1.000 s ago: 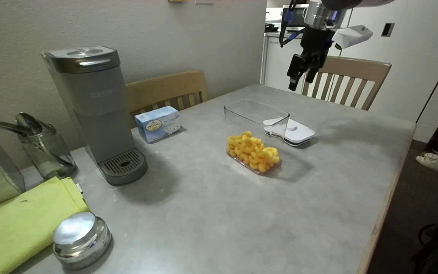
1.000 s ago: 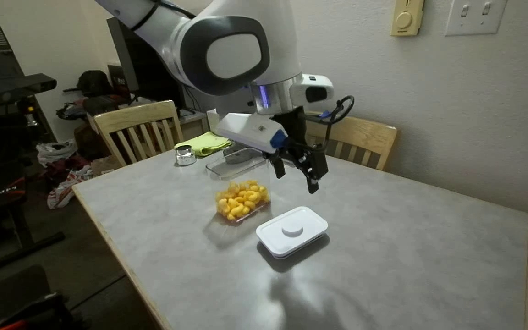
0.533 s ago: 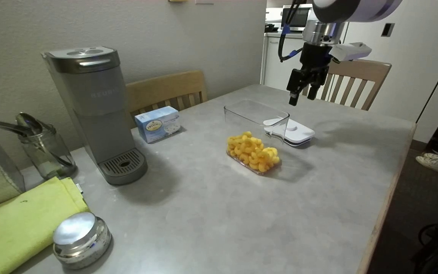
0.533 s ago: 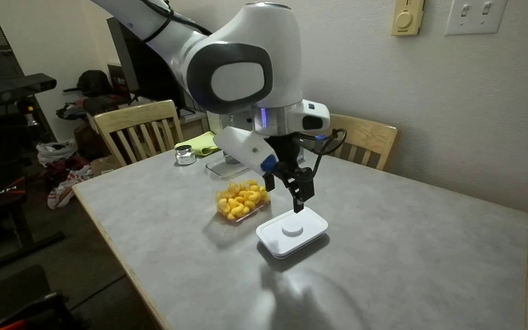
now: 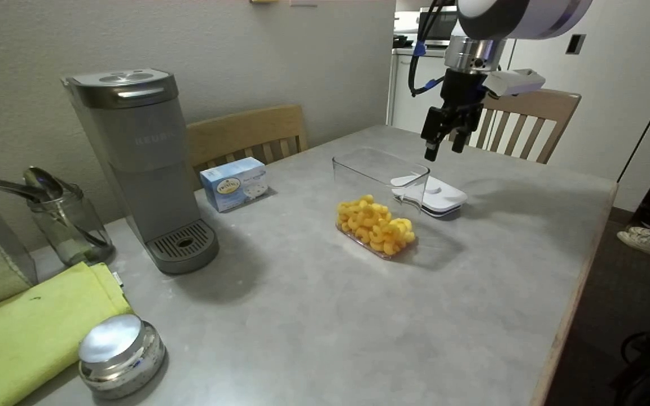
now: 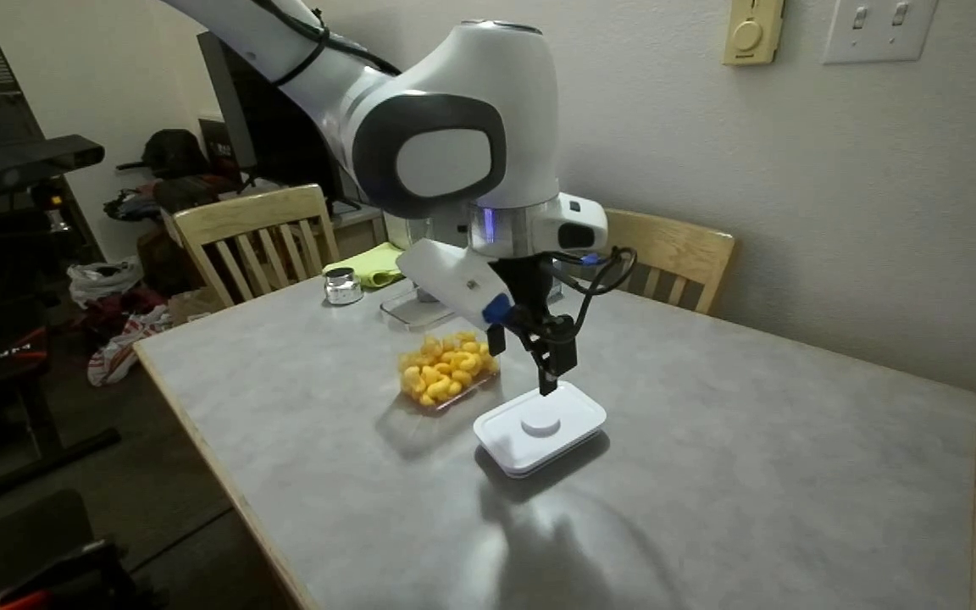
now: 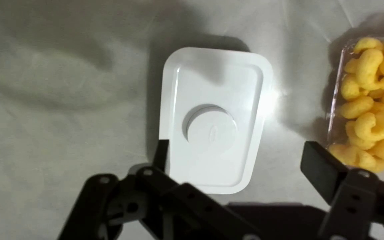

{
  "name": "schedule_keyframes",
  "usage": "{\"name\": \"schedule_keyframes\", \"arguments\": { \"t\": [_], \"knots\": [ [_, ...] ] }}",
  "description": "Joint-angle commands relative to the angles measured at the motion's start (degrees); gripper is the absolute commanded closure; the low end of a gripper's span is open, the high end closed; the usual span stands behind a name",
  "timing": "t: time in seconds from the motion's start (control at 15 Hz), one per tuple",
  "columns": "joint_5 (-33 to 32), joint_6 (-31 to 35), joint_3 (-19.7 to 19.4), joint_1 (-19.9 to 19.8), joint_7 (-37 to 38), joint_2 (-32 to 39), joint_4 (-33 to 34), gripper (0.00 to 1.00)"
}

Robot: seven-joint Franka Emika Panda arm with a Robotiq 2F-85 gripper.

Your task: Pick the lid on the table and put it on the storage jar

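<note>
The lid is flat, white and rounded-rectangular with a round knob. It lies on the table in both exterior views point(image 5: 443, 198) point(image 6: 509, 434) and in the middle of the wrist view point(image 7: 212, 83). The clear storage jar with yellow food pieces stands beside it, without a cover, in both exterior views point(image 5: 373, 189) point(image 6: 407, 324); part of it shows at the right of the wrist view point(image 7: 334, 93). My gripper point(image 5: 444, 150) point(image 6: 522, 366) point(image 7: 238, 146) is open and empty above the table, near the lid. In the wrist view one finger point(image 7: 162, 155) overlaps the lid's left edge.
A grey coffee machine point(image 5: 156, 152), a blue tea box point(image 5: 235, 183), a glass with utensils point(image 5: 71, 231), a yellow-green cloth point(image 5: 37, 327) and a shiny metal-topped jar point(image 5: 122, 355) stand farther along the table. Wooden chairs point(image 6: 259, 229) stand round the table.
My gripper has come down toward the lid, mostly in the first half second, and shifted slightly since. It stays open. The lid and the jar have not moved.
</note>
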Motion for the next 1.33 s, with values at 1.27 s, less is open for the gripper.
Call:
{"name": "schedule_keyframes", "arguments": {
  "t": [1.27],
  "knots": [
    [1.14,-2.18,4.01,-3.86,1.38,20.83,20.80,0.00]
  ]
}}
